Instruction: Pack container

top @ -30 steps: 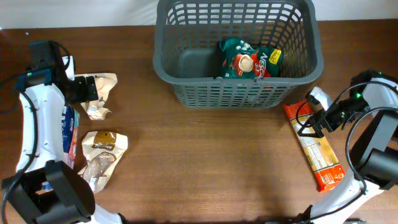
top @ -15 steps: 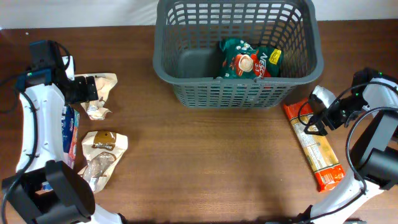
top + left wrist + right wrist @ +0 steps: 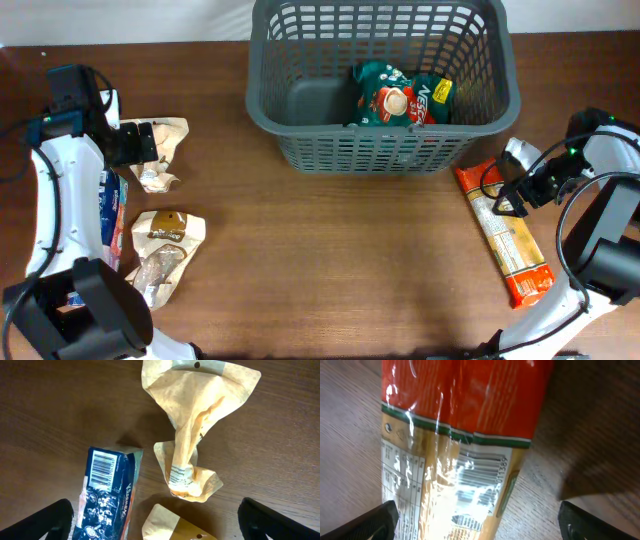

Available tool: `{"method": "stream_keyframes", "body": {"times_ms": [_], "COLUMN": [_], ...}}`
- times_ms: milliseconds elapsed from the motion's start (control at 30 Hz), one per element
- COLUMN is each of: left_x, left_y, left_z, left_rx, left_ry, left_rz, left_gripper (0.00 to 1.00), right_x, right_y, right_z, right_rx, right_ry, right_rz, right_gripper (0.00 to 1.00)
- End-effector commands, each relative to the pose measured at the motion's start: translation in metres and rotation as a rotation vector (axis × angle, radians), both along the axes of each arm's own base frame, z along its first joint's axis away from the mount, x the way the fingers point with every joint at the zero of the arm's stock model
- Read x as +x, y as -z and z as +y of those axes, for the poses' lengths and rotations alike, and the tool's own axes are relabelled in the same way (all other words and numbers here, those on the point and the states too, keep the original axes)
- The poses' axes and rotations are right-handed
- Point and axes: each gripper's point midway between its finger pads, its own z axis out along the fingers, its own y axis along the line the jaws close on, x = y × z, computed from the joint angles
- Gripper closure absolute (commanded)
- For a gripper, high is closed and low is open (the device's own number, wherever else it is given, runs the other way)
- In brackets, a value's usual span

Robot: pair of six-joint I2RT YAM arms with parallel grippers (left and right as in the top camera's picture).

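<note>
The dark grey basket (image 3: 380, 150) stands at the table's back, with a green coffee packet (image 3: 400, 95) inside it. A long red and orange pasta packet (image 3: 507, 238) lies on the table right of the basket and fills the right wrist view (image 3: 455, 440). My right gripper (image 3: 507, 198) is open just above its upper half, a finger on each side (image 3: 477, 525). My left gripper (image 3: 150, 145) is open over a crumpled tan paper packet (image 3: 192, 435) at the left. A blue packet (image 3: 107, 492) lies beside it.
A second tan packet (image 3: 165, 250) with a window lies at the front left, its corner in the left wrist view (image 3: 165, 525). The blue packet (image 3: 112, 215) lies along the left arm. The wooden table (image 3: 330, 270) spreads in front of the basket.
My right gripper has shifted slightly right and down along the pasta packet. The left arm and the packets have not moved.
</note>
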Motion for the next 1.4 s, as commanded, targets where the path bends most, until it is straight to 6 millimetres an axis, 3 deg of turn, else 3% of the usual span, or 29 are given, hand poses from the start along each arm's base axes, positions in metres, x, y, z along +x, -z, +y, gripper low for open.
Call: {"method": "stream_keyframes", "body": {"times_ms": [0,500,900,1367], "left_x": [0.000,0.000,0.000,-0.001], "left_y": [0.000,0.000,0.001,0.001], "left_z": [0.001,0.001,0.001,0.001], "left_rx": [0.003,0.002,0.001,0.000], "left_ry": [0.016,0.016,0.016,0.016], "left_rz": [0.006,0.007,0.008,0.012], "left_gripper": [0.01,0.01,0.00,0.01], "right_x": [-0.002,-0.026,-0.019,-0.031], "right_y": [0.003,0.037,0.032,0.046], "right_z": [0.009,0.040,0.055,0.061], "right_rx": [0.056,0.174,0.273,0.278], "right_ry": [0.020,0.041,0.062,0.064], "right_rz": [-0.006,0.004,-0.046,-0.033], "right_gripper": [0.01,0.01,0.01,0.01]}}
